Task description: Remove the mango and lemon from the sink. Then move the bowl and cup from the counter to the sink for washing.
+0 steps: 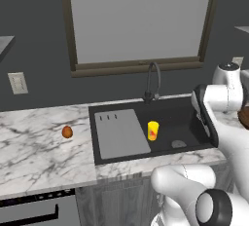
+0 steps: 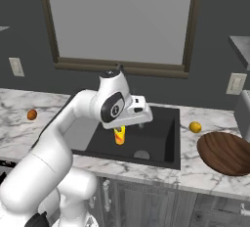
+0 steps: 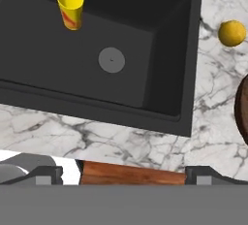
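The yellow cup [image 1: 152, 130] [image 2: 119, 135] [image 3: 70, 7] stands upright in the black sink [image 1: 185, 118] [image 3: 145, 35], left of the round drain [image 3: 112, 59]. On the white marble counter [image 1: 34, 147] left of the sink lies the mango [image 1: 67, 132] [image 2: 31, 115]. The lemon [image 2: 195, 127] [image 3: 231, 33] rests on the counter right of the sink. Nearer the front, on the same side, sits the dark wooden bowl [image 2: 227, 152] [image 3: 242, 107]. My gripper [image 2: 140, 121] [image 3: 123, 174] hangs above the sink's front right part, open, with nothing between its fingers.
A dark arched faucet [image 1: 153, 81] rises behind the sink. A grey ribbed drainboard [image 1: 121, 132] covers the sink's left part. Wall outlets [image 1: 18, 83] [image 2: 236, 83] flank a large window [image 1: 138, 20].
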Robot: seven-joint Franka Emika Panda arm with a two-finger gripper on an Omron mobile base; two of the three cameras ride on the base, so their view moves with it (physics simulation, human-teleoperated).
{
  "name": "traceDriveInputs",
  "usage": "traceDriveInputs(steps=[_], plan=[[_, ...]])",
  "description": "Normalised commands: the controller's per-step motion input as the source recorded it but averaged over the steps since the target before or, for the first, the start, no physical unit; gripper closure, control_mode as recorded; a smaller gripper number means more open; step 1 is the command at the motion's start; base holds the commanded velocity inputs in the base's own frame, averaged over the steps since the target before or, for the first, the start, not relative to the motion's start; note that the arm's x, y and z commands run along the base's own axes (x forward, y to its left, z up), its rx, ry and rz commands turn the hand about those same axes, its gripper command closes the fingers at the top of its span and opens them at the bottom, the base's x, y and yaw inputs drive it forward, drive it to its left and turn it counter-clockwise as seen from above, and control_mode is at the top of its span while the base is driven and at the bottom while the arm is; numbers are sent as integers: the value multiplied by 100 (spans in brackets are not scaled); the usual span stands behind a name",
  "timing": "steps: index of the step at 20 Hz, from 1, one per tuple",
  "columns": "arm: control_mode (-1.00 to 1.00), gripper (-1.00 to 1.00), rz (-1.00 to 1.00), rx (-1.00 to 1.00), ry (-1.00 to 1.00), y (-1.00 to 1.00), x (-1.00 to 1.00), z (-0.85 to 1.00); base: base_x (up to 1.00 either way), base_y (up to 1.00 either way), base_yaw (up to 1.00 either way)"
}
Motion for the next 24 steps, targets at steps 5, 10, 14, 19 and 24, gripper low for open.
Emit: traceDriveInputs(steps=[5,10,14,19,24], plan=[[-100,-100,0,0,3,-24,-17,3,0,0,0],[-100,-100,0,0,7,-18,-8,0,0,0,0],[-100,-100,0,0,7,-23,-7,0,0,0,0],[-100,-100,0,0,7,-22,-6,0,0,0,0],[-100,-100,0,0,1,-25,-9,0,0,0,0]])
